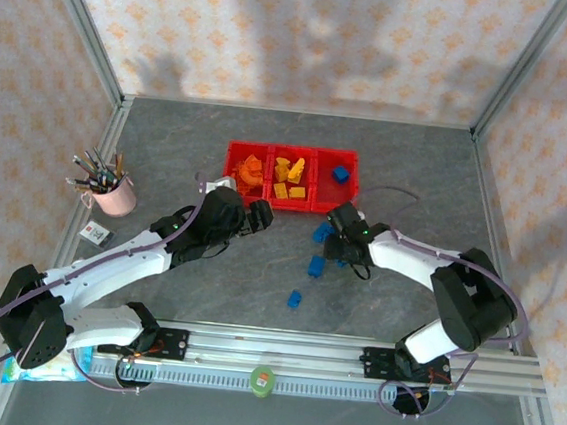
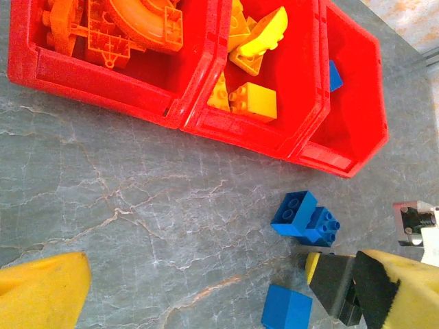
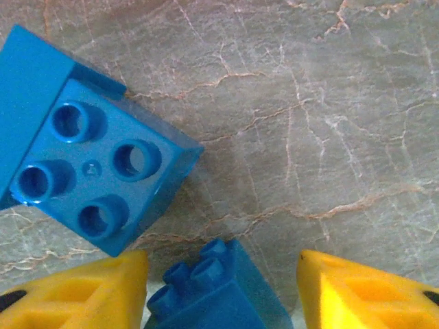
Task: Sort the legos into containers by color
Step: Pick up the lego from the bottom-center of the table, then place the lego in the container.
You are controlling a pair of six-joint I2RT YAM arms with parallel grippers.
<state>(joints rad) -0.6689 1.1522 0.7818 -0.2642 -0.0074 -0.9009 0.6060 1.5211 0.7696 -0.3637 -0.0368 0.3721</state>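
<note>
Three joined red containers [image 1: 230, 167] stand in a row at mid-table. The left one holds orange legos [image 2: 137, 27], the middle one yellow legos [image 2: 254, 101], and the right one a single blue lego [image 1: 340, 174]. More blue legos lie loose on the table in front [image 1: 315, 266], [image 1: 294, 299]. My right gripper [image 3: 223, 274] is open, low over the table. It straddles a blue brick [image 3: 212, 295], with a gap on the brick's right side. A second blue brick [image 3: 89, 157] lies just beyond it. My left gripper [image 2: 223, 284] is open and holds nothing, in front of the orange and yellow containers.
A pink cup of pens [image 1: 114, 194] stands at the left, with a small card [image 1: 94, 233] in front of it. A metal frame [image 1: 298, 112] and papered walls enclose the grey table. A rail [image 1: 350, 358] runs along the near edge, with a green object [image 1: 263, 381] on it.
</note>
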